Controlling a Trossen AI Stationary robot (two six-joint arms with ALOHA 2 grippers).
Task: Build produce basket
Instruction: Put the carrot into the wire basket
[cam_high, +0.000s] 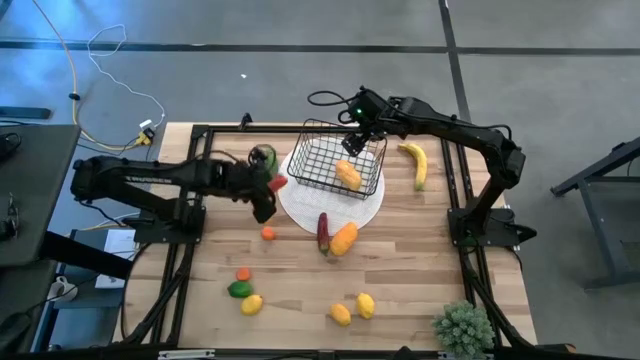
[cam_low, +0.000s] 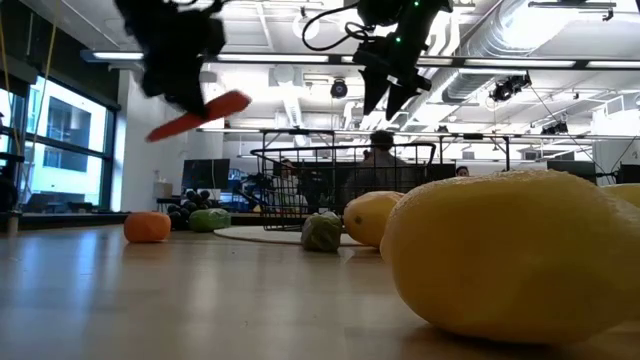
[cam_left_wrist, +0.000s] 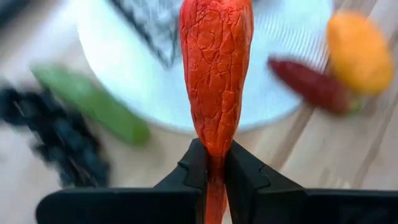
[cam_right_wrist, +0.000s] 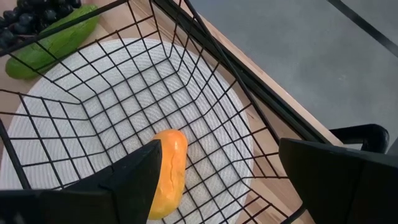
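Basket (cam_high: 338, 160) on the white disc (cam_high: 340, 208), one orange piece (cam_high: 348, 174) inside.
Your left fingers (cam_left_wrist: 214, 163) pinch a red carrot-like piece (cam_left_wrist: 216, 74) beside it; your right fingers (cam_right_wrist: 214, 180) hang spread, apparently empty, over its rim.

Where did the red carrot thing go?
The left gripper holds the red-orange carrot up in the air, just left of the white disc and the basket in the high view.
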